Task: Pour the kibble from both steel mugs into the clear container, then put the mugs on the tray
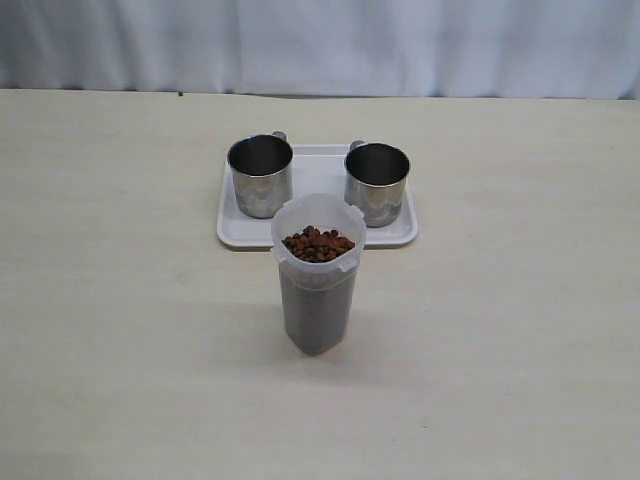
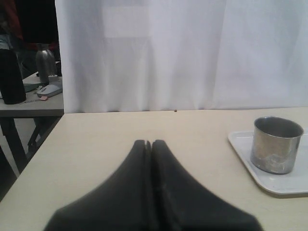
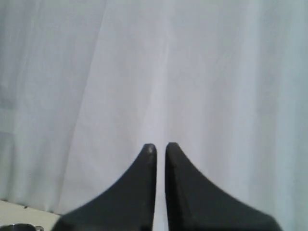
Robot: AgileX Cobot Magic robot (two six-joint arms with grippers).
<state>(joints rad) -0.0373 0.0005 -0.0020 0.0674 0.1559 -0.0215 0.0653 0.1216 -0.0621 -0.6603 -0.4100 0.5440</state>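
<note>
Seemingly done | steel mugs (image 1: 260, 176) parked on tray (image 1: 318, 165) at 11 and 1 o'clock of clear container (image 1: 317, 300) holding the kibble (image 1: 318, 244) | left jaws and right jaws clenched on nothing

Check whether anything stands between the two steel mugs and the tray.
Nothing visible does: the left steel mug and the right steel mug already stand upright on the tray, behind the clear container holding the kibble.

Beige table (image 1: 120, 320) with tray (image 1: 318, 172), clear container (image 1: 316, 300)
</note>
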